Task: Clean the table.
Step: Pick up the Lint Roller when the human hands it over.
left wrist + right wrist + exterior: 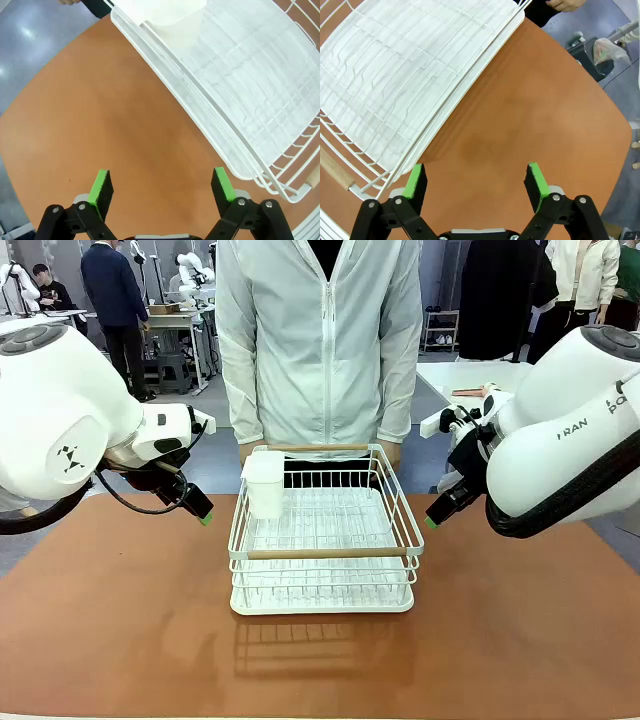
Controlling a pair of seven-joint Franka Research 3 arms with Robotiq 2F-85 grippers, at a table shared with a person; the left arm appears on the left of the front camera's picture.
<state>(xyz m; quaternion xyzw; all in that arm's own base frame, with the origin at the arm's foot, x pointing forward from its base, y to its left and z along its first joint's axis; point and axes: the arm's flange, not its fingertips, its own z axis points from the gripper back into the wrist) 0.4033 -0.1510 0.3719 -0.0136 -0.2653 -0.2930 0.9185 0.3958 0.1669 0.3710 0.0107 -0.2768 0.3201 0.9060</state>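
Front view, centre: the white wire rack (325, 553) sits on the reddish tabletop (120, 630) spanning the lower frame. Left fingers (101, 186) and right fingers (536, 179) stand apart, empty, flanking it. Best to grip both side rims level, together.

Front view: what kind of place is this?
Likely a robotics lab: the left gripper and right gripper flank a rack on the table, a person stands across it, and another person stands at a workbench behind.
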